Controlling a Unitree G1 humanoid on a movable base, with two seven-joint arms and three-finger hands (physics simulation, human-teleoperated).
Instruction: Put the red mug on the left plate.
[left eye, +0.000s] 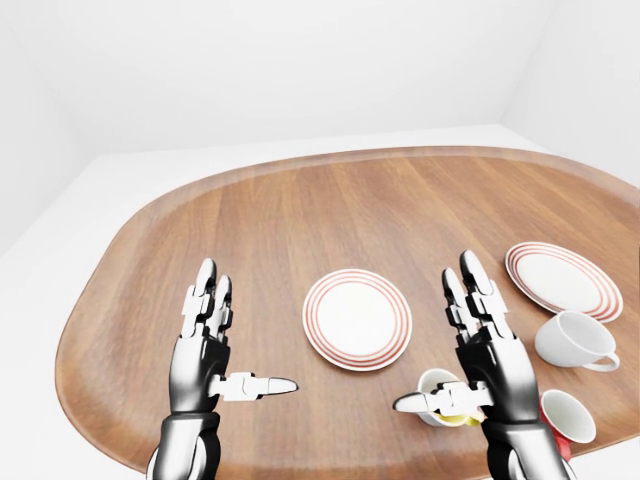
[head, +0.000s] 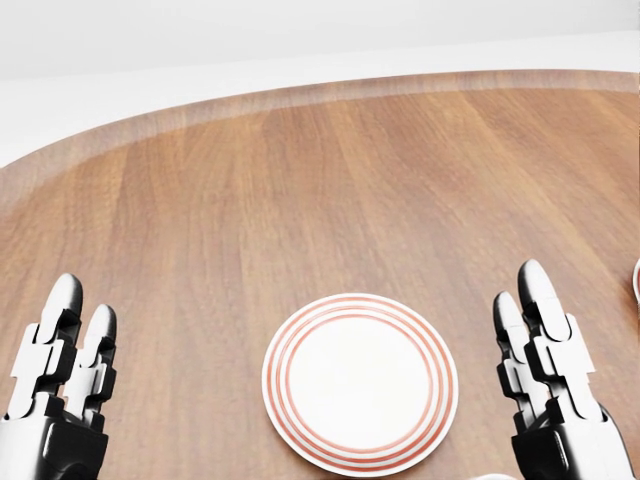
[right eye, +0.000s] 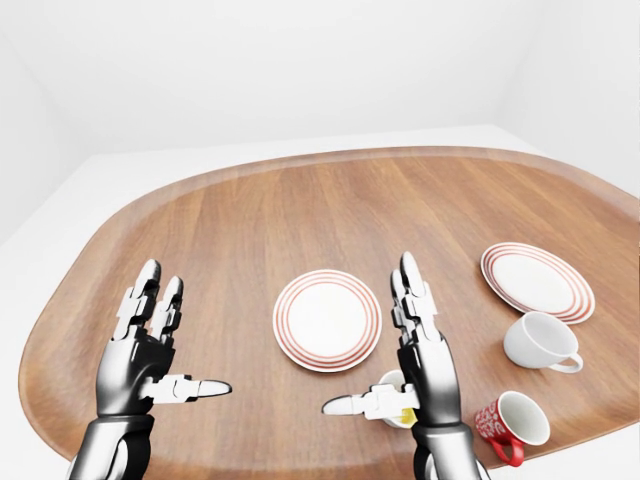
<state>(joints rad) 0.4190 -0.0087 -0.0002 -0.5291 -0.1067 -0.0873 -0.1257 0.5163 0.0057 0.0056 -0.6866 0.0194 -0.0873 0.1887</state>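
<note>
Over the wooden table (right eye: 300, 215), working left to right: your left hand (right eye: 140, 350) hovers flat, fingers spread and straight, thumb out to the side, holding nothing. Next comes the left plate (right eye: 327, 319), white with red rings, bare. Your right hand (right eye: 418, 355) hangs just right of it, likewise spread, thumb pointing across, empty. Under that hand a yellow mug (right eye: 395, 400) peeks out, partly hidden. Further right, the red mug (right eye: 510, 422) stands upright near the table's bottom edge in the right-eye view, mouth facing up, handle low. Above it a white cup (right eye: 540, 342) standing upright, then the right plate (right eye: 536, 280). Step in hand, as you'd judge it: approach only, no grasp begun. Next move calls for swinging your right hand rightward and down past the yellow mug, then closing round the red mug's body without knocking it off the edge
</note>
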